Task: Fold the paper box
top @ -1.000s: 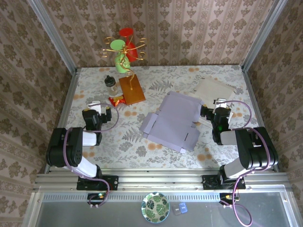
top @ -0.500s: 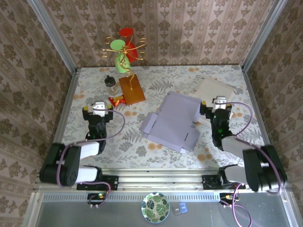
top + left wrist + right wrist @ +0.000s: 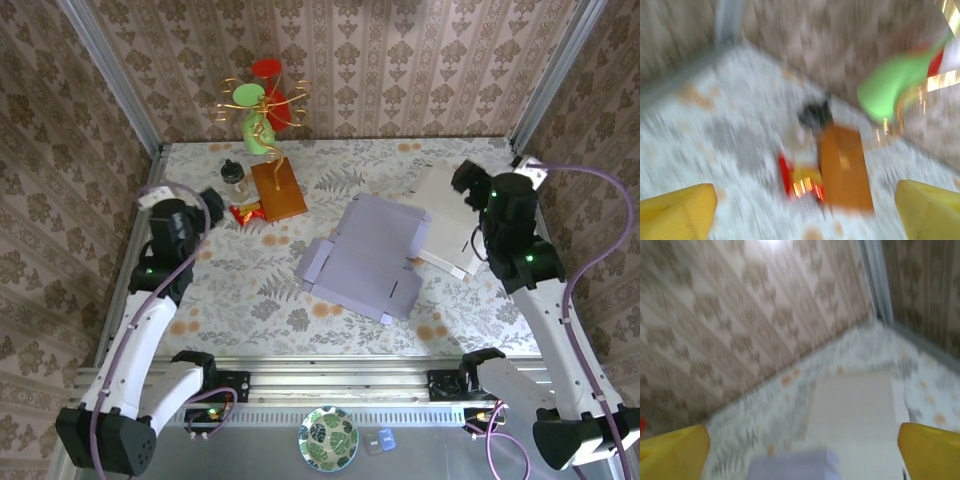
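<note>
From above, the paper box [image 3: 365, 255] lies flat and unfolded in the middle of the table [image 3: 250, 300], a lilac blank with its flaps spread out. The left gripper [image 3: 207, 200] hangs well off to the box's left, and the right gripper [image 3: 466, 178] hangs past its far right corner, over a beige card sheet [image 3: 448, 195] lying just beside the box. Neither touches the box. The left wrist camera is badly blurred, but its yellow fingers [image 3: 675, 212] sit at opposite edges, spread wide with nothing between them. Beyond them are a wooden board [image 3: 842, 170], a red wrapper [image 3: 800, 182] and a dark bottle [image 3: 812, 115], the clutter left of the box. On the right wrist, the fingers [image 3: 672, 450] are likewise spread and empty. A lilac corner of the box [image 3: 790, 465] peeks in low between them, with the beige sheet [image 3: 855, 405] just behind it. To my eye the blank is light, thin and springy at its creases, and likely to skate on the cloth. I'd pin the centre panel with one gripper and lift a side flap by its free edge, gently, since a hard pinch would dent it.
</note>
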### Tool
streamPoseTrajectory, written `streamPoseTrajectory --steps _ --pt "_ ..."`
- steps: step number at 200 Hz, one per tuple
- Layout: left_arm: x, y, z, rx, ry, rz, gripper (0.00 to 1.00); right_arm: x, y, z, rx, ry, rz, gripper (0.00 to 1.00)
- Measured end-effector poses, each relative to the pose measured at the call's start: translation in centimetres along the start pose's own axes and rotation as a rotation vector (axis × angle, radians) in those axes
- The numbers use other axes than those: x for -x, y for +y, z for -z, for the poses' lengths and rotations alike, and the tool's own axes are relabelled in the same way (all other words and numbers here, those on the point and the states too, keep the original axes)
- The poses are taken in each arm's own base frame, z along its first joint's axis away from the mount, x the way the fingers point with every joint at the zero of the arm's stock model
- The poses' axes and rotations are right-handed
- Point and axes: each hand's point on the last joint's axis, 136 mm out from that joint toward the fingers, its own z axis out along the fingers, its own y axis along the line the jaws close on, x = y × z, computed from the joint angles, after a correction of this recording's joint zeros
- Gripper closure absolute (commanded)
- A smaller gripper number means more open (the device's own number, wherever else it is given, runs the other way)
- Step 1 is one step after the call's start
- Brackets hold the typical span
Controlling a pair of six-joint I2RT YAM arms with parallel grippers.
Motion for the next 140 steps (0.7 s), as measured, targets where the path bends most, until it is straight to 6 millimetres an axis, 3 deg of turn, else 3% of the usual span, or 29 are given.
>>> streamPoseTrajectory --steps 28,42,62,77,94,140 --pt "-10.4 -1.5 -0.3 -0.026 0.379 0.036 0.22 -8.3 0.6 0.8 -0.009 0.333 -0.040 0.26" --pt "-14.5 -2.0 0.2 -0.031 0.520 0.049 0.25 -12.2 1.1 1.8 -0.002 0.469 -0.077 0.32" --pt "-18.9 -2.8 1.0 -0.045 0.677 0.085 0.29 -18.6 1.1 3.5 -0.025 0.652 -0.118 0.33" --pt "-20.9 -3.2 1.2 -0.053 0.745 0.117 0.32 -22.5 0.7 4.6 -0.068 0.751 -0.129 0.33" --pt "-22.4 -3.5 1.2 -0.070 0.795 0.163 0.33 -25.3 0.3 5.5 -0.106 0.819 -0.167 0.33" --pt "-25.6 -4.4 0.1 -0.095 0.877 0.289 0.37 -27.4 -1.0 6.4 -0.139 0.826 -0.349 0.34"
